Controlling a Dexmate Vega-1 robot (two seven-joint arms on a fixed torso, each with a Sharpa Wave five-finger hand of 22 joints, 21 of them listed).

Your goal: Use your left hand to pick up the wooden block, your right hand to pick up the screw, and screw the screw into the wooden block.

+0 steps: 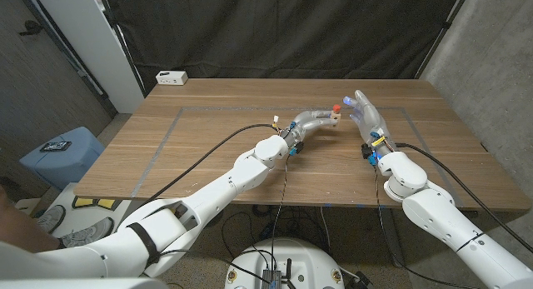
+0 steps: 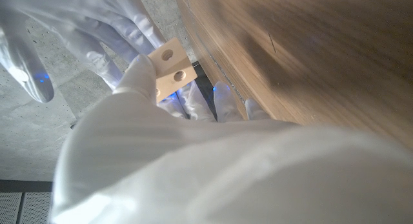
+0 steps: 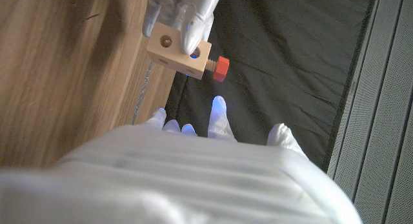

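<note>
Right wrist view: left hand (image 3: 184,11) cropped | wooden block (image 3: 177,51) | screw (image 3: 218,68) part-sunk

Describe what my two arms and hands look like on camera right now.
Both arms are glossy white with rounded joint housings. Black cables run along the left arm and right arm. The left hand and right hand wear pale translucent gloves, with blue lights glowing at the fingertips.

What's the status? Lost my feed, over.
Left hand holds wooden block. Red screw partly in block. Right hand open, off the screw. Nothing in the way.
</note>
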